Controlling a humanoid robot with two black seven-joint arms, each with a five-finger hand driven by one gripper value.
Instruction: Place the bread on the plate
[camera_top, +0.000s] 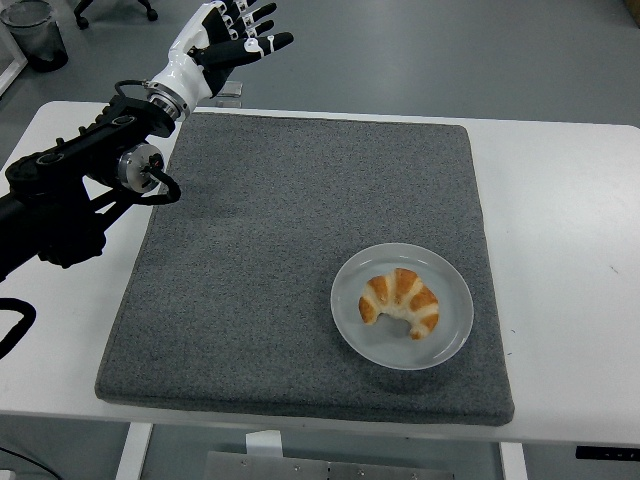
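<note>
A white table (570, 250) fills most of the view, its near edge along the bottom. A large square of grey felt mat (250, 290) covers the middle of the table. Toward the mat's near right part sits a round, pale, translucent plate (350, 320). A croissant (400, 302), golden brown with lighter stripes, lies on the plate, roughly at its centre, its curved ends pointing toward the near edge.

Farther back on the left, the robot's black left arm (70, 190) comes in from the left edge and rises over the mat's far left corner. At its end, the white and black left hand (222, 35) is lifted above the table's far edge, fingers spread apart and holding nothing, well apart from the plate and the croissant.

Beyond the table is a grey floor, with a dark waste bin (35, 32) at the far left corner.
</note>
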